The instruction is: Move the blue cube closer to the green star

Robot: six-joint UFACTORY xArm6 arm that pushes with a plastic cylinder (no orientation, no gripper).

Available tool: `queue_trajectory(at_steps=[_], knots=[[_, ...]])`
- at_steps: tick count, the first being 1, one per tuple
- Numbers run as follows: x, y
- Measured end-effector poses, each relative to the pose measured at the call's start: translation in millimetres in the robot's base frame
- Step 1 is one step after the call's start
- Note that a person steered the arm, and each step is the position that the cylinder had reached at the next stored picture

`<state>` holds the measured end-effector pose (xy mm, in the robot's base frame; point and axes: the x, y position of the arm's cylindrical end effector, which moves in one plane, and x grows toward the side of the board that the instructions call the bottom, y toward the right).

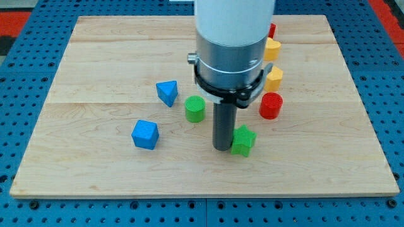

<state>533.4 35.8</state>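
while my tip (221, 148) rests beside the green star (243, 140), no pincer exists; the blue cube (145, 134) at its nine o'clock looks light, rigid, pushable from its far face.

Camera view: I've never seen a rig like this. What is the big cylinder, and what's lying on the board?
The cylinder is a robot arm's end, seen from one camera. It carries no grasping tool, only a dark rod; my tip rests on the wooden board, touching the green star on the star's left in the view. Nothing is held; the rod only pushes. The blue cube sits further left. Also there: a blue triangular block, green cylinder, red cylinder, two yellow blocks and a partly hidden red block.
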Motion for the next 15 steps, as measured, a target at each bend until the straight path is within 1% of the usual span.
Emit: queue_trajectory(at_steps=[2, 4, 6, 7, 8, 10, 11, 12, 15], knots=[[0, 36], [-34, -21], [-48, -88], [-50, -143], [-40, -163], [-11, -144], [8, -149], [17, -144], [18, -49]])
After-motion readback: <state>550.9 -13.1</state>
